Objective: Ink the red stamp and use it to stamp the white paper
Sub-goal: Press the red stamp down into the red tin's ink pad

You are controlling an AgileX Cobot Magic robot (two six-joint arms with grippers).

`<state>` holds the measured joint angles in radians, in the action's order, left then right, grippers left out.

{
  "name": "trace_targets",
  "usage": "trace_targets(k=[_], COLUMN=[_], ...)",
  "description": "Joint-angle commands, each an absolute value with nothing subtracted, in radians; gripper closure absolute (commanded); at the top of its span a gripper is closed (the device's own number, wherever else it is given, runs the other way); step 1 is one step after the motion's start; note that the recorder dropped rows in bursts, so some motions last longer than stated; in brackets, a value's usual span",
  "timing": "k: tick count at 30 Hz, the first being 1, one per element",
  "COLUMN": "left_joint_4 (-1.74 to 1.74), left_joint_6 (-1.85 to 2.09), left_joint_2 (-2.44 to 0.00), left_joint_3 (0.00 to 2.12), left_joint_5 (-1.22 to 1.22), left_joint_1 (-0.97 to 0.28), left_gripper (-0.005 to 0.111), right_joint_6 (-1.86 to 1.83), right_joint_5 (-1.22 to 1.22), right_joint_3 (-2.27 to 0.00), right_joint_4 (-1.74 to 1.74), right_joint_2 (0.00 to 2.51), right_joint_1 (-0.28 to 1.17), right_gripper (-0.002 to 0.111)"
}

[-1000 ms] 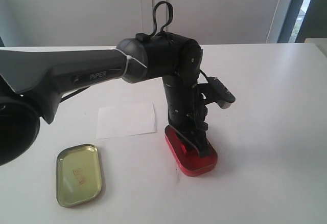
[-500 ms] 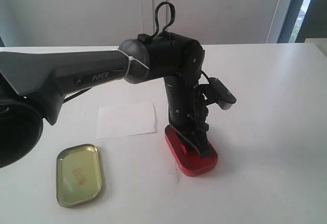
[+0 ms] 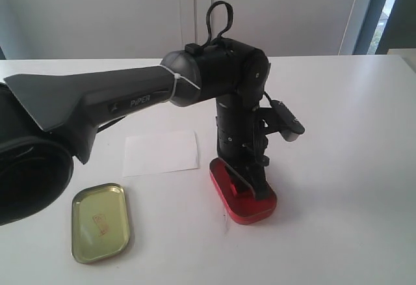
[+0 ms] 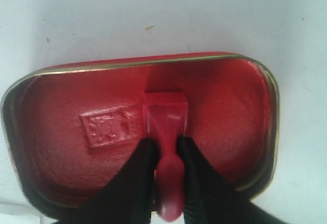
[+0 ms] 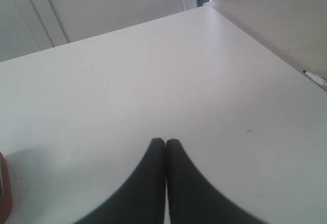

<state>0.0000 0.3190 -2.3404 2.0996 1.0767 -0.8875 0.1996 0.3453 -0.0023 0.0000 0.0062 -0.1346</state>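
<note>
While L claw [image 4: 166, 144] grips red stamp [image 4: 164, 112] in ink tin [image 4: 230, 116], prob. pressed down | R claw [image 5: 165, 142] clenched, empty.

Bright even daylight, soft shadows, left wrist close-up slightly blurred

Tool [image 4: 166, 144] clamps stamp [image 4: 164, 112] by its handle, base on the tin [image 4: 232, 106] pad (square imprint [image 4: 110, 127] just beside).
</note>
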Motion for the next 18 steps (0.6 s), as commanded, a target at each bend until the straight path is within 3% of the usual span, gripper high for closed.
trace_targets(k=[1,18], left_joint_4=[0.036,0.062], left_joint_6=[0.311,0.311], left_joint_2=[-2.359,-2.302], left_joint_3=[2.135,2.154], left_joint_5=[1.152,1.166], left_joint_1=[-0.891,-0.891], left_gripper=[0.107,0.107], right_joint_6=[0.199,0.199], right_joint_5=[0.342,0.342], right_joint_3=[0.0,0.0], right_joint_4=[0.0,0.0], right_joint_2=[0.0,0.0], right_joint_1=[-0.139,-0.139], right_gripper=[0.108,0.108])
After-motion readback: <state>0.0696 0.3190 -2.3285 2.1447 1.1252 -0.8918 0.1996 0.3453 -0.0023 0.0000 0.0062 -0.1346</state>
